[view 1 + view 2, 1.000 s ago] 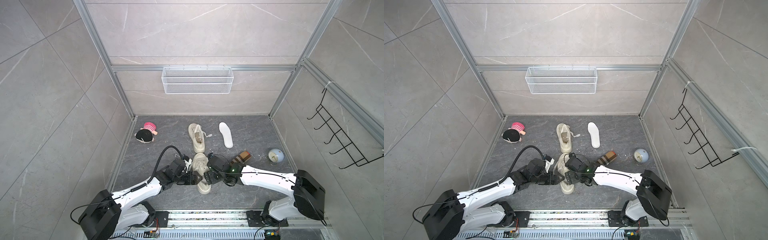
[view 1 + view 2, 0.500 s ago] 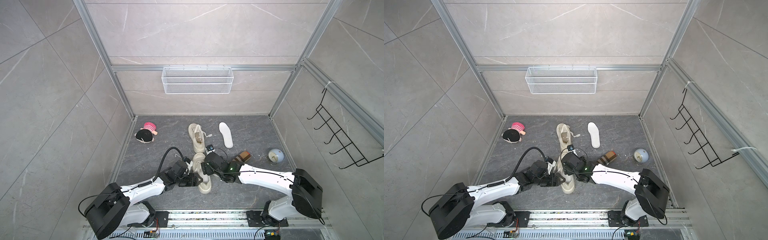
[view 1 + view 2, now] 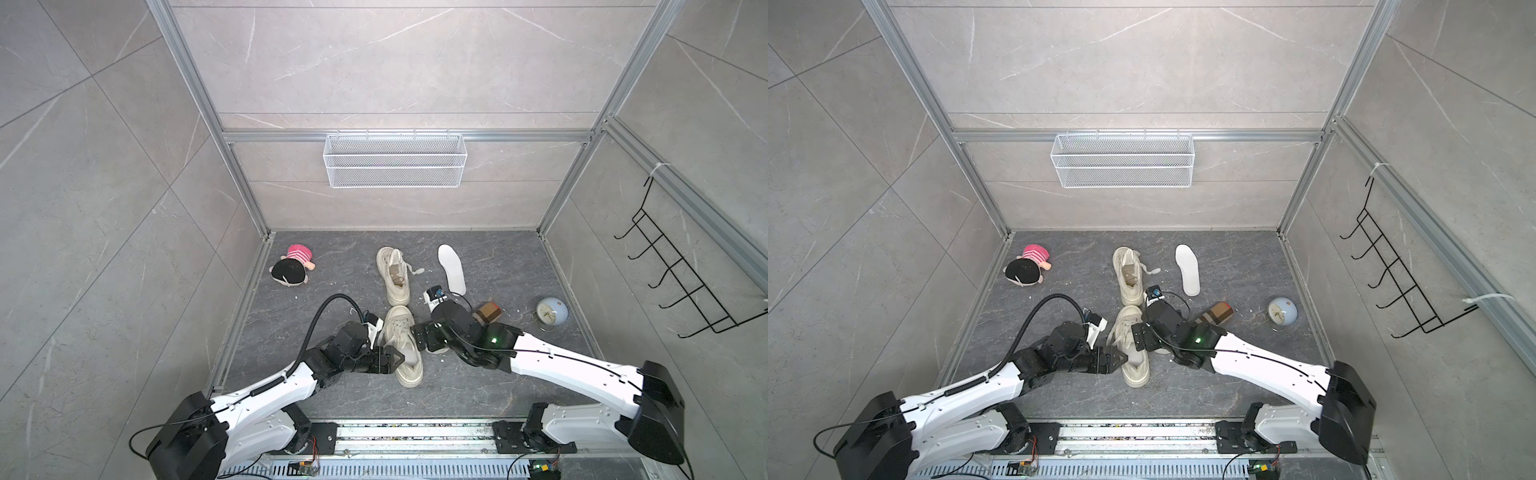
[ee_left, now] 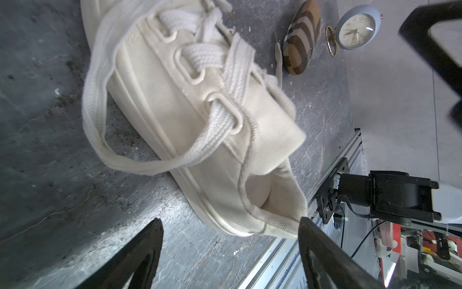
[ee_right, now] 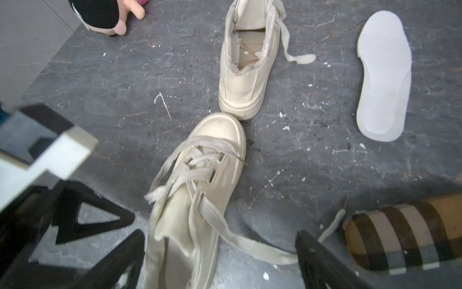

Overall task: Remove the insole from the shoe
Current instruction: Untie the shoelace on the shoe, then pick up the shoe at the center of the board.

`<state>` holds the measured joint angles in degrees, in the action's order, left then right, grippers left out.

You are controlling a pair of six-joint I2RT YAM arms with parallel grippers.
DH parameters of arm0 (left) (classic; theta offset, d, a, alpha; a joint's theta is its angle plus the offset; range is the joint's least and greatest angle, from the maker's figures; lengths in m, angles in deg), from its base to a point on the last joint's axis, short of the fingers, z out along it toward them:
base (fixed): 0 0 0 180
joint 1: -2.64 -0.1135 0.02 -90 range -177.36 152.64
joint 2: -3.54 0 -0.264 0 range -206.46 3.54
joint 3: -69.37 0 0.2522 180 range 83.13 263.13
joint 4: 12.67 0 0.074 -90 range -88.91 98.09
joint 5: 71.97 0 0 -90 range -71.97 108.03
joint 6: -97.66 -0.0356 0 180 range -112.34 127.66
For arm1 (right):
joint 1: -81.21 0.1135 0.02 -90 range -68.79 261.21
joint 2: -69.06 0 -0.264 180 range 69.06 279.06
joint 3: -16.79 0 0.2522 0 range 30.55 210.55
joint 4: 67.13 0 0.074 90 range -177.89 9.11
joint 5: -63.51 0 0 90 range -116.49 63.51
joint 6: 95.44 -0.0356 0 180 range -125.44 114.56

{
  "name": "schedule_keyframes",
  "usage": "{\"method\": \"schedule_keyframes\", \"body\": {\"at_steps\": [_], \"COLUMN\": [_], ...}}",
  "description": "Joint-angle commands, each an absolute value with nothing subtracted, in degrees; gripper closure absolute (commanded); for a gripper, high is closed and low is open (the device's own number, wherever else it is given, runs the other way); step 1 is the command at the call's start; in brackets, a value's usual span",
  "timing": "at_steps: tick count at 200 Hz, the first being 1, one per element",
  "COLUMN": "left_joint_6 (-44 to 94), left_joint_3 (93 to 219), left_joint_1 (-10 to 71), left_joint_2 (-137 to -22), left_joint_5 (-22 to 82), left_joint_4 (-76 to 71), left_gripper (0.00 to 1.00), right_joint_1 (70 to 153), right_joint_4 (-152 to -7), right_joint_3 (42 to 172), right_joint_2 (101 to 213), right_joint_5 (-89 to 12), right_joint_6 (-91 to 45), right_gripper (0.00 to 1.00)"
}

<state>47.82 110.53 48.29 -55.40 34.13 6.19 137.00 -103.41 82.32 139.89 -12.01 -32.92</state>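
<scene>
Two cream lace-up shoes lie toe to heel on the dark floor. The near shoe sits between my arms. Its heel opening shows a pale inside; I cannot tell an insole apart there. My left gripper is open at the shoe's heel, touching nothing. My right gripper is open, its fingers either side of the shoe's laced upper. The far shoe shows a bare brown footbed. A white insole lies loose to its right.
A plush doll lies at the back left. A brown checked case and a small blue clock sit right of the shoes. A wire basket hangs on the back wall and a hook rack on the right wall.
The right gripper has swung from beside the near shoe up over its laces and opened a little wider. The left gripper has barely moved. The shoe has barely shifted.
</scene>
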Motion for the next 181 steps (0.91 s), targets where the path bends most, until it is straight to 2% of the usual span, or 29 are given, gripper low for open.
{"method": "schedule_keyframes", "body": {"at_steps": [1,22,59,77,103,117,133,140,143,181], "left_joint_6": [43.7,43.2,43.1,42.6,42.0,42.4,42.7,42.5,42.5,44.0], "left_joint_3": [115.1,117.5,119.0,119.4,120.3,121.0,121.6,121.9,122.1,124.0], "left_joint_1": [47.9,47.4,45.6,45.2,44.0,42.3,39.0,37.3,36.6,27.2], "left_joint_2": [-53.2,-53.4,-53.7,-53.4,-53.2,-53.0,-52.6,-52.5,-52.5,-53.5], "left_joint_5": [30.7,27.9,26.7,26.4,26.3,26.2,26.6,27.3,27.6,34.4], "left_joint_4": [12.2,14.8,15.1,15.6,16.8,17.6,18.0,17.8,17.8,15.2], "left_gripper": [0.13,0.13,0.13,0.13,0.13,0.09,0.02,0.0,0.0,0.0], "right_joint_1": [138.4,140.4,140.9,140.8,140.5,139.8,139.1,139.1,139.0,139.0], "right_joint_4": [-107.2,-105.5,-101.6,-98.1,-92.5,-90.8,-91.0,-91.6,-91.9,-96.0], "right_joint_3": [79.2,79.3,80.8,81.5,83.5,84.6,85.7,86.0,86.1,84.3], "right_joint_2": [140.3,145.1,153.1,156.8,160.0,160.4,159.4,158.5,157.8,148.1], "right_joint_5": [-18.5,-19.4,-12.3,-9.0,-7.7,-7.7,-8.9,-9.5,-9.9,-12.9], "right_joint_6": [-34.9,-35.3,-36.2,-36.1,-35.9,-36.1,-36.1,-35.8,-35.6,-32.5], "right_gripper": [0.05,0.05,0.05,0.11,0.28,0.43,0.71,0.89,1.0,1.0]}}
